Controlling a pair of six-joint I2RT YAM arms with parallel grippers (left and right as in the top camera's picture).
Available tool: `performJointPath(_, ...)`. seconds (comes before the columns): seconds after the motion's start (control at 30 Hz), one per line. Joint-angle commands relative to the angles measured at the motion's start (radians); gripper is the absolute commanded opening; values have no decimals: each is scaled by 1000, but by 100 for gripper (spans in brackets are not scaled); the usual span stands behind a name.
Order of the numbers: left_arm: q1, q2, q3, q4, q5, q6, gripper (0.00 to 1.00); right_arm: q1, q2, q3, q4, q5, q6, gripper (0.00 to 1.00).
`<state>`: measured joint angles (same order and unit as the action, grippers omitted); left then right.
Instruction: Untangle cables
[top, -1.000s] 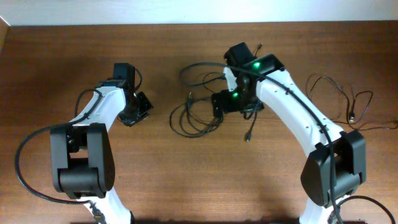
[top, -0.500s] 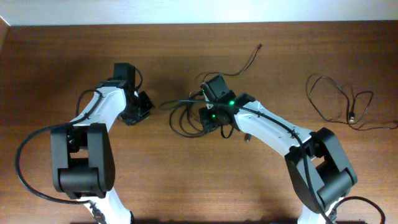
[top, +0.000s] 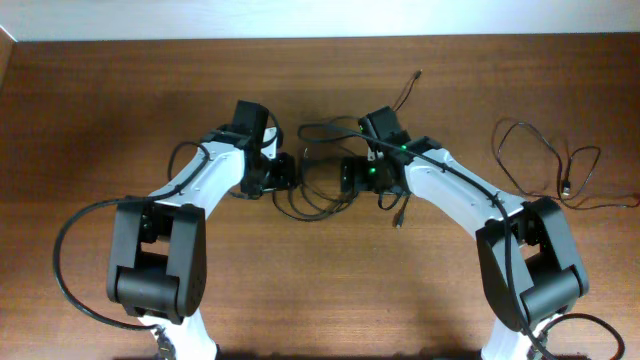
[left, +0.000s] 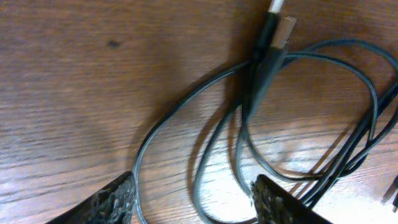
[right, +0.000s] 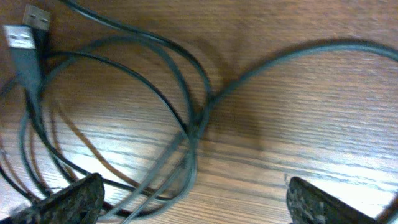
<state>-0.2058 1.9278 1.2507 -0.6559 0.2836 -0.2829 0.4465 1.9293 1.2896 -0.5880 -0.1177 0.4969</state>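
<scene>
We see the left gripper (left: 196, 202) and right gripper (right: 193, 202) spread wide, flanking the cables (left: 264, 74) tangled at the table's (top: 90, 130) middle, loops between their tips. Open wood runs leftward; a stray cable (top: 567, 186) lies near the right edge.

Robotics lab bench: wooden table (top: 80, 100), pale wall strip (top: 300, 18), left arm (top: 200, 185), right arm (top: 460, 190).

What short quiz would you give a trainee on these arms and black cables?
1. True or false: the left end effector and the right end effector both stand open over the knotted coil of thin black cables.
2. The separate thin black cable lies at the brown wooden table's: A right end; B middle; C left end.
3. What type is the silver-tipped black plug in the right wrist view?
Key: 1 true; 2 A; 3 USB.
</scene>
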Motion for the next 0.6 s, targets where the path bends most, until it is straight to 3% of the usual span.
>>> performJointPath(0.0, -60, -24, -6, 28, -19, 0, 62, -66, -7, -11, -22, -7, 44, 96)
performJointPath(0.3, -128, -24, -6, 63, -19, 0, 56, -170, 23, -102, -22, -2, 60, 96)
performJointPath(0.43, -148, -24, -7, 64, -51, -37, 45, -172, 45, -113, -14, -3, 61, 56)
performJointPath(0.57, -205, -24, -29, 63, -191, -208, 43, -172, 45, -113, -13, -2, 61, 54)
